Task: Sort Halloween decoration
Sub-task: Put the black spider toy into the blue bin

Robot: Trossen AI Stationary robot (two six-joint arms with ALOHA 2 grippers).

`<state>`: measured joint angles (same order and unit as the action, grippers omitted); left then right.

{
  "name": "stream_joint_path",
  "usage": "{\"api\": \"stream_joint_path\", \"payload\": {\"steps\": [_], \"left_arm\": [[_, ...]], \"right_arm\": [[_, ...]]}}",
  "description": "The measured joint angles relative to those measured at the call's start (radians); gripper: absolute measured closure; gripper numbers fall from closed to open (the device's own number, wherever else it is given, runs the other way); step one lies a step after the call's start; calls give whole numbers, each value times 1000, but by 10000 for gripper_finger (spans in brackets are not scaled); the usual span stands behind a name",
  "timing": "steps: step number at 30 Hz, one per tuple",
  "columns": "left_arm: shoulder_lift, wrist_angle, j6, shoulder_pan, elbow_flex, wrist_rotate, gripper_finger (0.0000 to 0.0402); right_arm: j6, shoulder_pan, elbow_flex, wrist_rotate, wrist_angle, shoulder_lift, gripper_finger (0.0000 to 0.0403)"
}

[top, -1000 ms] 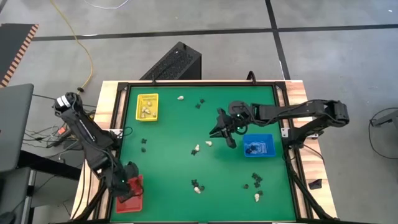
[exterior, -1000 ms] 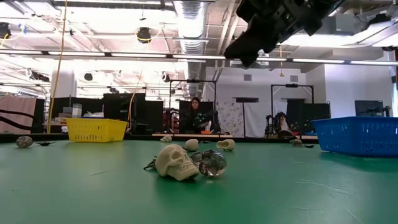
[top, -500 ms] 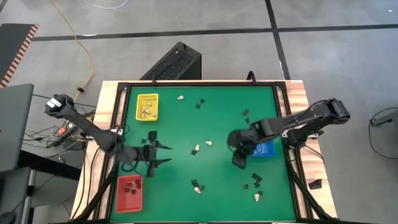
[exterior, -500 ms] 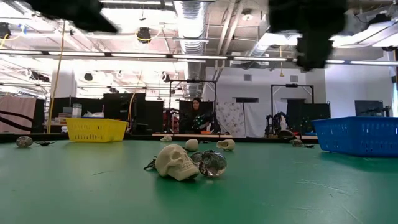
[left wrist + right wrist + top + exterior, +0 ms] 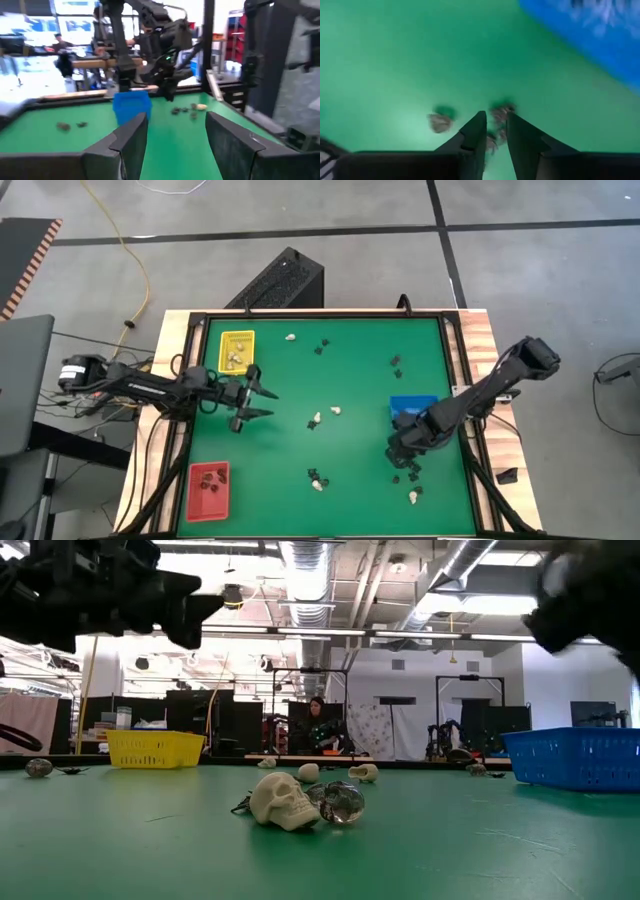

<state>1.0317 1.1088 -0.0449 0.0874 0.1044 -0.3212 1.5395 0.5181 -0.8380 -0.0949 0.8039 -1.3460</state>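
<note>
The green desk (image 5: 280, 450) is lying in front of me, both dark arms reaching in over it. The left arm is now stretching high across from the left edge; a second ago it was folded down over the red tray (image 5: 208, 487) at the near-left corner, so I am taking it that a drop-off there is done and it is swinging out for another piece. Its left pincer (image 5: 252, 403) is hanging spread and empty just below the yellow tray (image 5: 238, 351), fingers (image 5: 131, 142) well apart in its wrist view. The right arm has been travelling the other way: a second ago it was up near the middle of the desk beside the blue tray (image 5: 414, 411), and now it is dipping past that tray's near edge toward the near-right corner. The right pincer (image 5: 405, 450) is hovering over a small cluster of dark trinkets (image 5: 500, 112), its fingers nearly together with only a narrow gap and nothing pinched that I can make out. Halloween decoration pieces are lying scattered: a cream skull (image 5: 281, 800) with a glassy one touching it near mid-desk, black bits near the far edge (image 5: 322, 346), a pale piece near the front (image 5: 413, 497). Plenty is still waiting to be sorted
</note>
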Motion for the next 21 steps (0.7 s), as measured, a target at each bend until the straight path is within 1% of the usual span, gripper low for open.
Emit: {"api": "stream_joint_path", "payload": {"steps": [5,12,15,21], "left_arm": [[0,3,-7,3,-8,-89,212],[0,0,25,3,-8,-94,212],[0,-4,33,3,-8,-94,212],[0,-4,33,3,-7,-94,212]], "right_arm": [[158,50,82,-27,-44,-1,257],[297,119,91,-14,-102,-1,189],[356,157,91,-4,-98,-12,178],[417,205,91,11,-106,-82,178]]}}
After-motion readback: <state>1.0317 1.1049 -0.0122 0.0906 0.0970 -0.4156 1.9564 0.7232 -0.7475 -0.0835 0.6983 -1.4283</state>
